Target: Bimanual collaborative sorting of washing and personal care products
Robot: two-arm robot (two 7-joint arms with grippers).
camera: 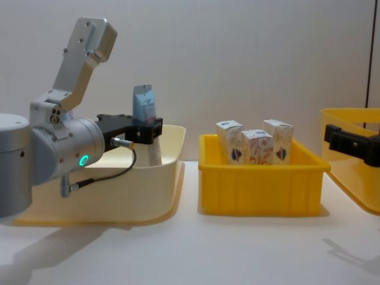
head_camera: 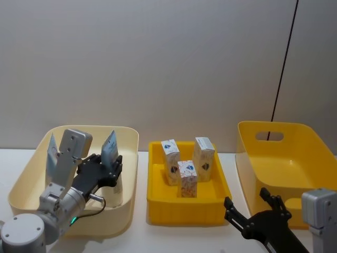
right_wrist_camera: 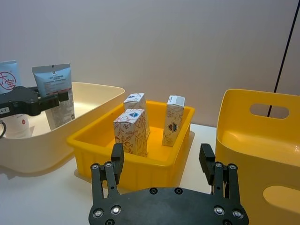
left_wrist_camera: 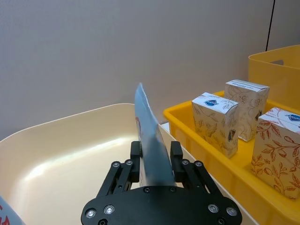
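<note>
My left gripper is shut on a light-blue squeeze tube standing upright inside the cream bin, near its right wall. The left wrist view shows this tube edge-on, clamped between the fingers. A second tube stands at the bin's left side. Three white cartons printed orange and blue stand in the small yellow tray. My right gripper hovers open and holds nothing, in front of the gap between the tray and the big yellow bin.
The big yellow bin with a handle slot stands at the right, nothing visible inside it. A black cable hangs down the grey wall behind it. White tabletop lies bare in front of the containers.
</note>
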